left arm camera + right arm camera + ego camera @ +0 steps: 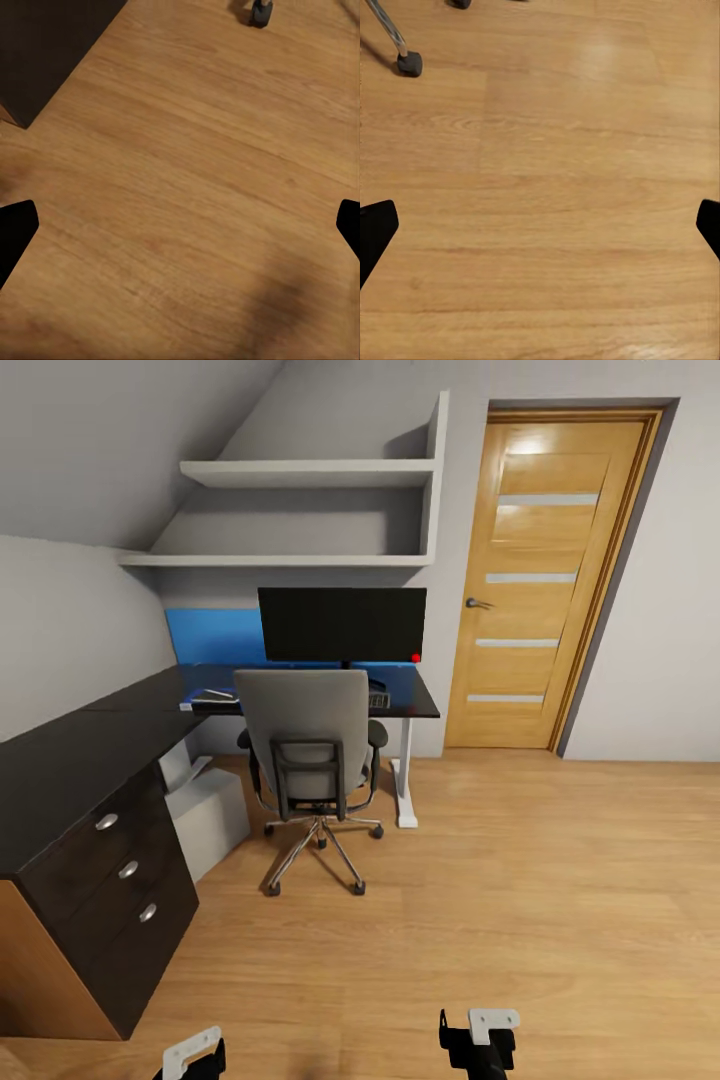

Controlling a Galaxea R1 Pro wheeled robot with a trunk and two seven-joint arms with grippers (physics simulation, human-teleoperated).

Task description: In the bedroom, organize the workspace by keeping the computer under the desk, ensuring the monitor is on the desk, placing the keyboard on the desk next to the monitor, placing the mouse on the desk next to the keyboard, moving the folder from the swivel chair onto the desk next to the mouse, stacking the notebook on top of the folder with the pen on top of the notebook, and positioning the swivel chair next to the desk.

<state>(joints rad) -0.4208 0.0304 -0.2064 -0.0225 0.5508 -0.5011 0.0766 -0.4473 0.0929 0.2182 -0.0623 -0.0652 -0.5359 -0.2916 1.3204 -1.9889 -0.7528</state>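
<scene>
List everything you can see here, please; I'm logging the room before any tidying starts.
desk: one, glossy black, L-shaped, along the left wall and the back wall.
drawer unit: one, black, three silver knobs, under the desk's near end.
monitor: one, black with a red dot, on the desk.
blue panel: one, upright behind the monitor.
keyboard: one, dark, on the desk, mostly hidden by the chair.
swivel chair: one, grey, chrome base, pushed up to the desk.
computer: one, light grey, on the floor under the desk.
shelves: two, white, above the desk.
door: one, wooden, shut, right of the desk.
left gripper: black fingers, open, over the floor.
right gripper: same.
</scene>
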